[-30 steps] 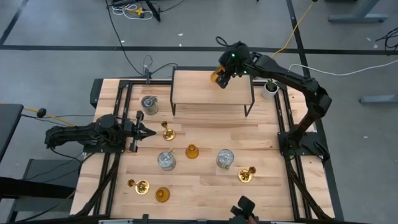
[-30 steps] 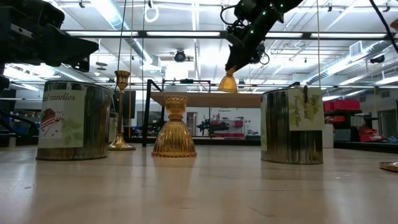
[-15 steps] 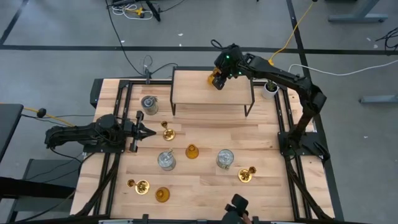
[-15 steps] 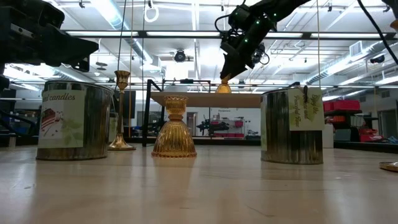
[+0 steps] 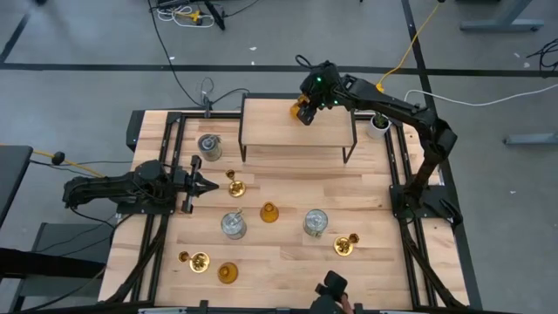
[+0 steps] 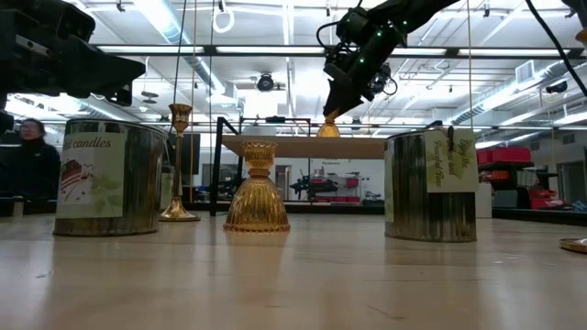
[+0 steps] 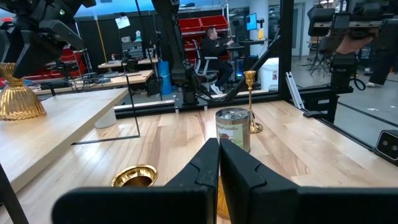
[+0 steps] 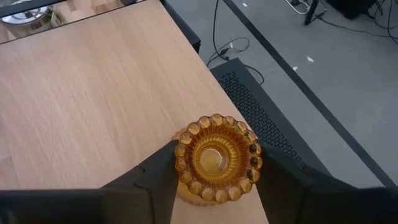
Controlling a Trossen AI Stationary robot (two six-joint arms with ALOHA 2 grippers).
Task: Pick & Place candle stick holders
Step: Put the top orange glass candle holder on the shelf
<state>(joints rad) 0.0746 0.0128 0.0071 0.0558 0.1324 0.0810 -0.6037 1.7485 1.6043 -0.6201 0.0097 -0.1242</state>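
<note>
On the table — three candle tins [image 5: 233, 225], three brass [image 5: 345, 245] holders, two amber [image 5: 269, 212]; right pincer [image 5: 302, 111] loosely straddles a third.

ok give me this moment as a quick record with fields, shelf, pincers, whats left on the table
shelf: raised wooden shelf, one amber holder set near the middle of its far edge
right pincer: fingers either side of that amber holder, just starting to part
left pincer: shut, empty, waiting low over the table's left side
table: five holders and three candle tins standing on it
extra: white pot at the far right edge

A small white pot [image 5: 377, 126] sits beside the raised wooden shelf [image 5: 279, 118].
</note>
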